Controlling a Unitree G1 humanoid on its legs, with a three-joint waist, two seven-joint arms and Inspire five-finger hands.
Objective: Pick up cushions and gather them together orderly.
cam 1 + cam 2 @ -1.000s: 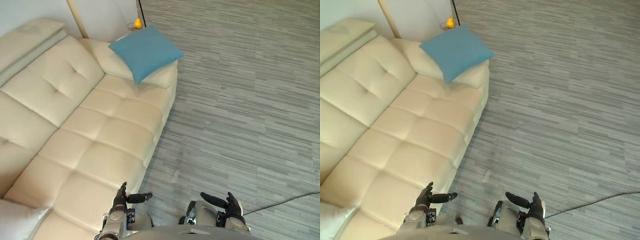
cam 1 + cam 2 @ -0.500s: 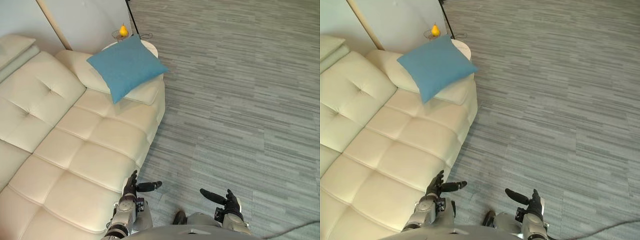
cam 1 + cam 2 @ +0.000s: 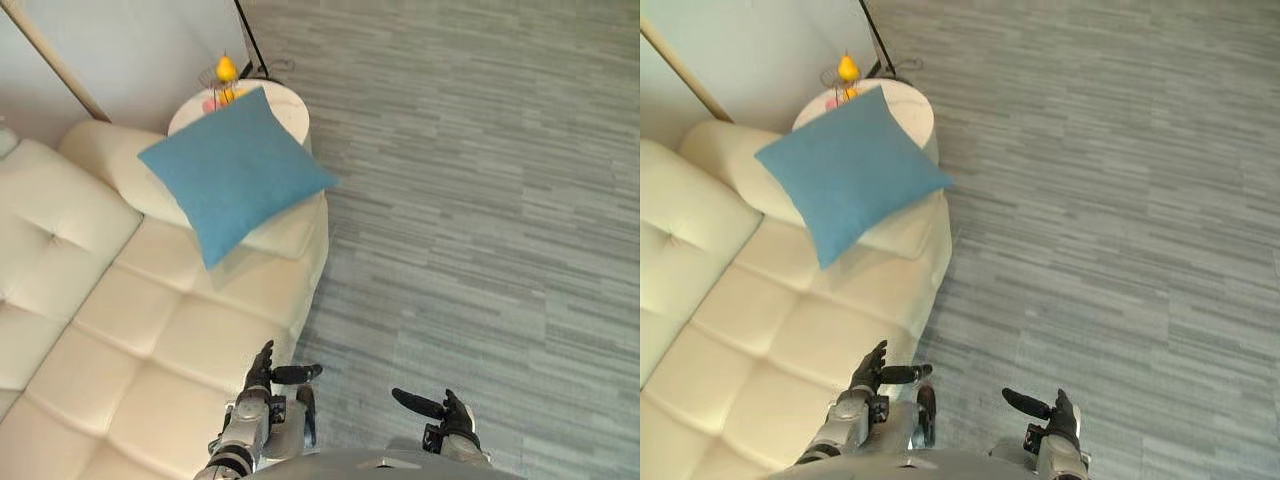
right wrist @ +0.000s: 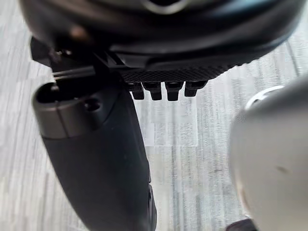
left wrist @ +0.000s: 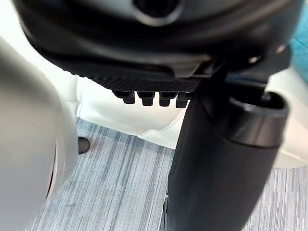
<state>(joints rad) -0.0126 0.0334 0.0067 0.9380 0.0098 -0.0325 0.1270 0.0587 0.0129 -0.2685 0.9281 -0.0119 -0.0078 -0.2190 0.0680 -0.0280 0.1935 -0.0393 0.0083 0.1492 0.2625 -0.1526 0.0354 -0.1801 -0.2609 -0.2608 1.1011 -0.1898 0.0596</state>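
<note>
A blue cushion [image 3: 232, 178] lies on the cream sofa's armrest [image 3: 283, 236].

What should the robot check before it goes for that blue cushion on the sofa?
1. Left robot hand open, empty: ok.
2. Right robot hand open, empty: ok.
3. Cushion in plain sight, nothing on it: ok.
4. Cushion within reach: not ok, it lies well ahead on the sofa arm.
5. Cushion's far corner clear of the side table: cannot tell.
</note>
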